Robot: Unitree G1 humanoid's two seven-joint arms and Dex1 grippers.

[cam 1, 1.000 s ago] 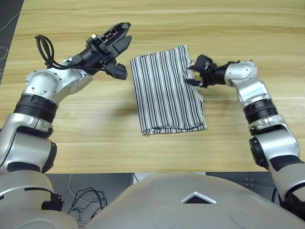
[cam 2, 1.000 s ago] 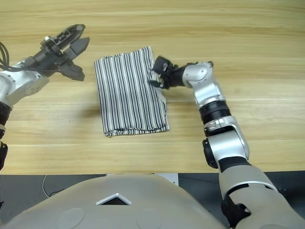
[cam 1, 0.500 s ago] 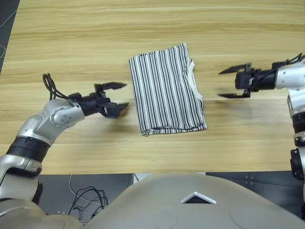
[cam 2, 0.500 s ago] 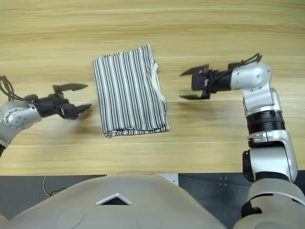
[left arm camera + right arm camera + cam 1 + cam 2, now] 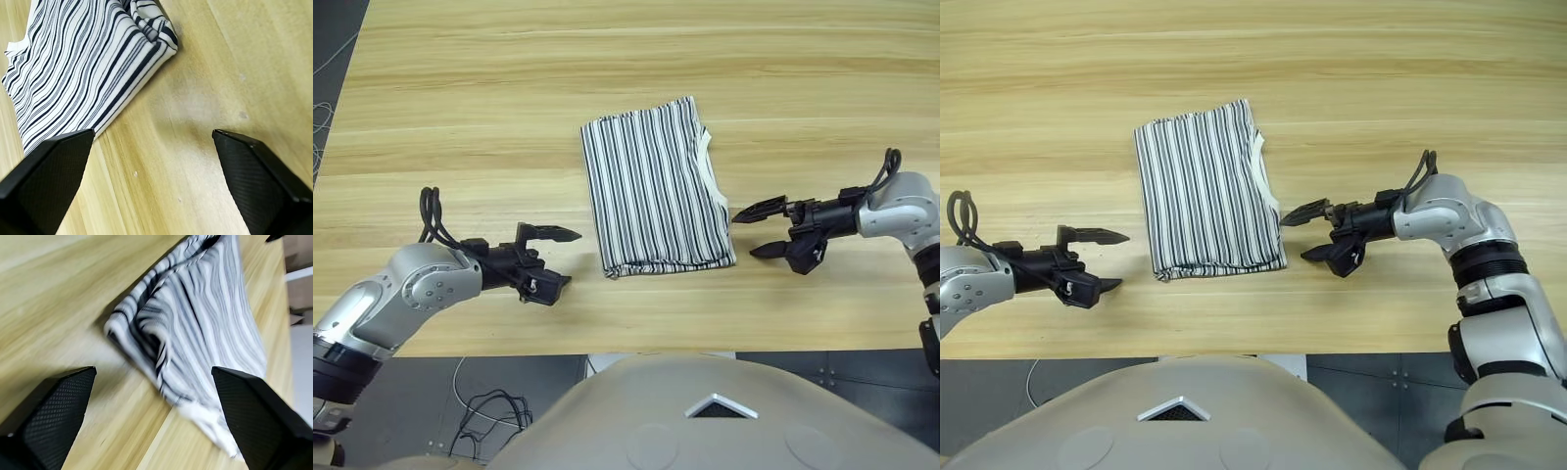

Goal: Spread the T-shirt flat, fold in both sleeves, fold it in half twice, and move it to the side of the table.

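You have the striped T-shirt lying folded into a narrow rectangle near the middle of the wooden table, long side running near to far, with a strip of white neckband showing along its right edge. Your left gripper sits low over the table to the left of the shirt's near left corner, its two fingers spread wide apart and holding nothing, tips pointing right toward the cloth with bare wood between them and the fold. In the left wrist view the dark fingers frame that corner of the T-shirt, where the layers bunch into a rounded fold. Your right gripper is on the other side, by the near right part of the shirt, also spread open and empty, tips pointing left. Its far fingertip is just beside the shirt's right edge; you cannot tell whether it touches. From the right wrist view the fingers bracket the near corner of the T-shirt, which is bunched and rumpled on the wood.
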